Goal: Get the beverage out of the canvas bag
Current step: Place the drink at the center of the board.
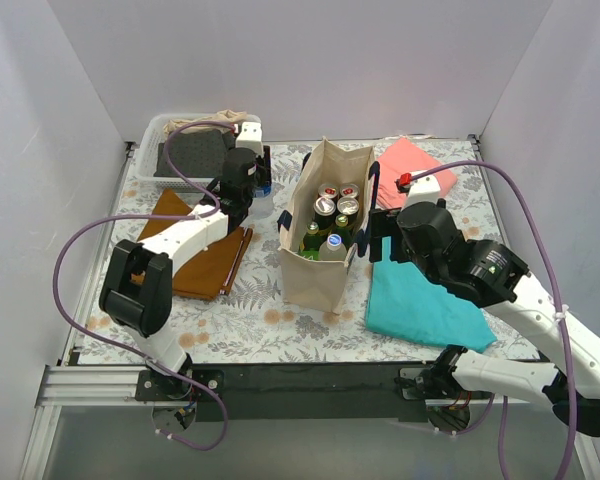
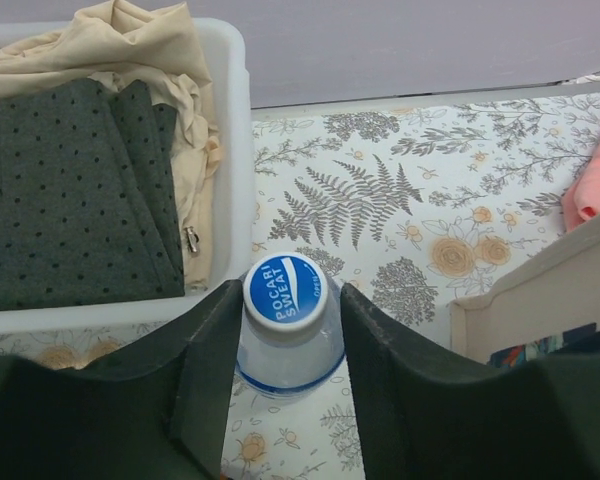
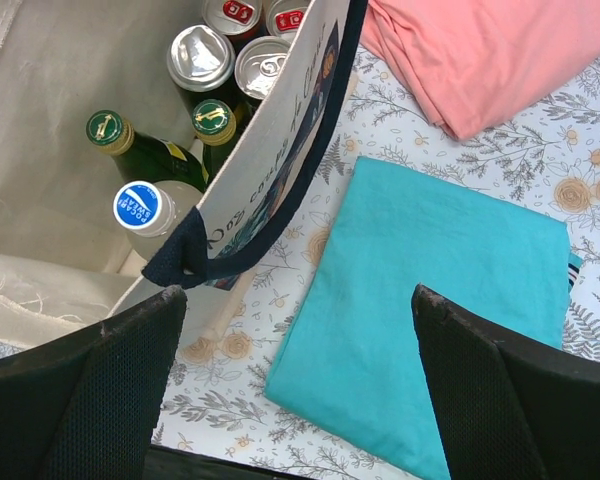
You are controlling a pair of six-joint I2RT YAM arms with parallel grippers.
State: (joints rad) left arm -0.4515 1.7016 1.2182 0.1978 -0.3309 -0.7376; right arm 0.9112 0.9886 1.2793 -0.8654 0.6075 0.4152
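A white-walled enclosure surrounds a bench [image 1: 270, 320] covered in a grey floral print, seen from above. At its centre stands the canvas bag [image 1: 315, 275], upright and open, with dark handles. Cans and bottles [image 1: 332, 215] stand packed inside it.

At about 10 o'clock from the bag, a beverage bottle [image 2: 290, 365] with a blue Pocari Sweat cap stands upright on the bench, outside the bag. It is just beside the white basket [image 2: 230, 150], which holds folded dark and cream cloths. The left tool [image 2: 292, 290] is lowered over this bottle, one finger close against each side. Whether it is pinching the bottle or merely flanking it cannot be told.

The right tool [image 3: 298, 295] hovers at 3 o'clock from the bag, spread wide and holding nothing, above the bag's near handle and a teal cloth [image 1: 420, 300]. A pink cloth [image 1: 410, 165] lies at 1 o'clock and a brown cloth [image 1: 205, 265] at 9 o'clock.
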